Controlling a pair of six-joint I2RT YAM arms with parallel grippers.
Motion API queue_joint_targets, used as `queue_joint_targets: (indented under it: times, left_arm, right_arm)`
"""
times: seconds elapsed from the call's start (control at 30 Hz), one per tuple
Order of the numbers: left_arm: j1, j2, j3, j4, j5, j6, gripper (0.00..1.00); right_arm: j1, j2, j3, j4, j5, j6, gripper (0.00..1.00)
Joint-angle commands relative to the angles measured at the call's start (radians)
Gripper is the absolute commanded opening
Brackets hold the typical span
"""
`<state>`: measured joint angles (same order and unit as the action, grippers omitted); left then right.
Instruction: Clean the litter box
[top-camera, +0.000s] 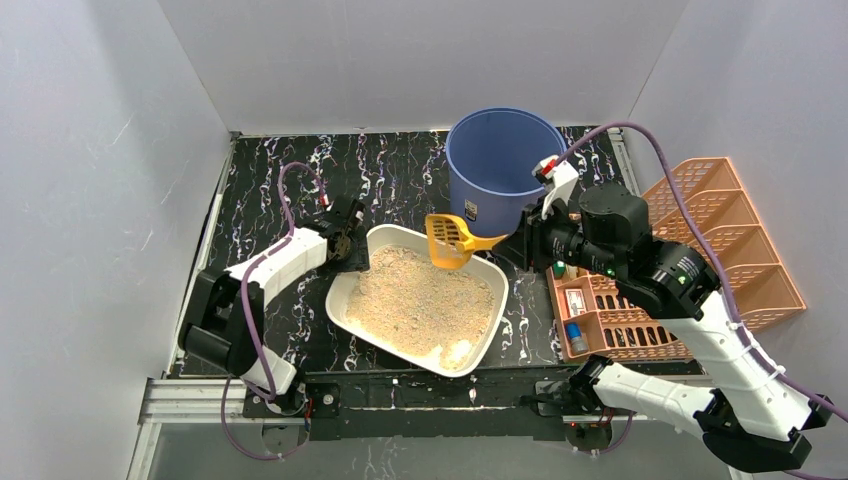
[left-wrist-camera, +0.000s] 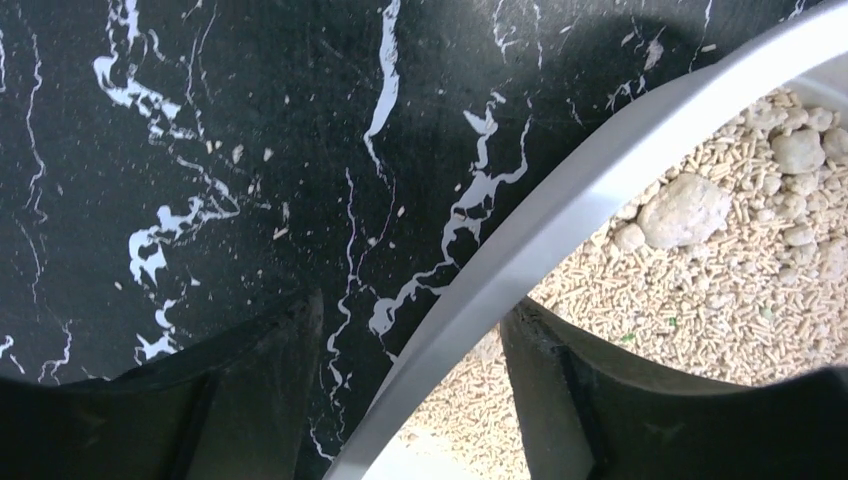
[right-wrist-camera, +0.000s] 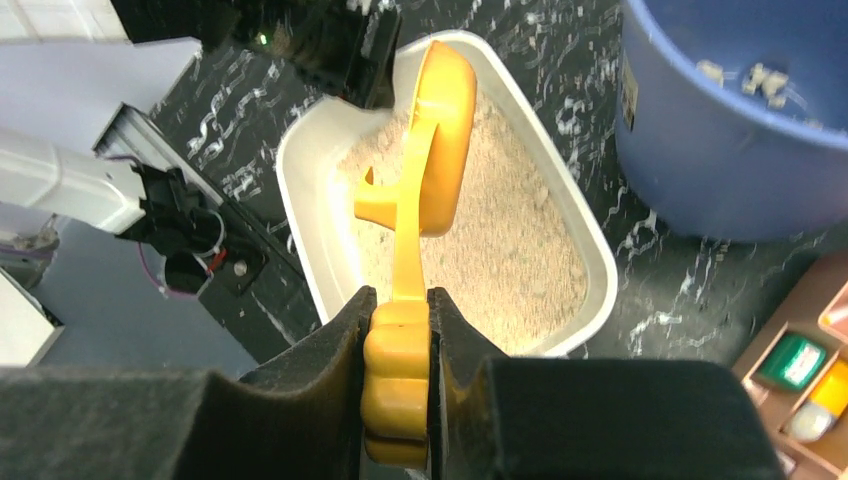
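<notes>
Left gripper is standing open, its jaws straddling the white rim of the litter box. One finger is sitting outside over the black marble table, the other inside above the litter. Right gripper is clamping the handle of the yellow scoop; the scoop's bowl is hanging ahead of the fingers over the box's litter, with the blue bucket ahead to the right.

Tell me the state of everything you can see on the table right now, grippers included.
litter box, filled with litter, clumps in it.
yellow scoop, held above the litter, looks empty.
blue bucket, upright, a few bits inside.
orange rack, small items in its near compartments.
left gripper, open, astride the litter box rim.
right gripper, shut on the yellow scoop's handle.
</notes>
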<state>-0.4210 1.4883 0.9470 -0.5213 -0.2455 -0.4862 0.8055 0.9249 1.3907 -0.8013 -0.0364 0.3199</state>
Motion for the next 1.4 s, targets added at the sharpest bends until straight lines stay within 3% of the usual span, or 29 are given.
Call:
queue_joint_targets:
  times: [0.0, 0.33, 0.5, 0.93, 1.2, 1.37]
  left_arm:
    - [0.001, 0.045, 0.057, 0.02, 0.006, 0.025, 0.58]
    - [0.001, 0.07, 0.067, 0.018, 0.035, 0.065, 0.16]
    - [0.001, 0.026, 0.019, 0.017, 0.064, 0.093, 0.0]
    - [-0.015, -0.232, -0.17, -0.022, 0.161, 0.077, 0.0]
    - [-0.091, -0.283, -0.154, -0.096, 0.197, 0.023, 0.0]
    - [-0.15, -0.328, -0.142, -0.201, 0.146, -0.076, 0.0]
  right_arm:
    - [0.001, 0.03, 0.021, -0.143, 0.002, 0.037, 0.01]
    - [0.001, 0.101, 0.011, -0.301, 0.08, 0.059, 0.01]
    - [0.001, 0.134, 0.025, -0.338, 0.121, 0.07, 0.01]
    - [0.001, 0.182, 0.105, -0.422, 0.209, 0.074, 0.01]
    - [0.001, 0.213, 0.14, -0.455, 0.178, 0.09, 0.01]
    - [0.0, 0.215, 0.106, -0.451, 0.152, 0.108, 0.01]
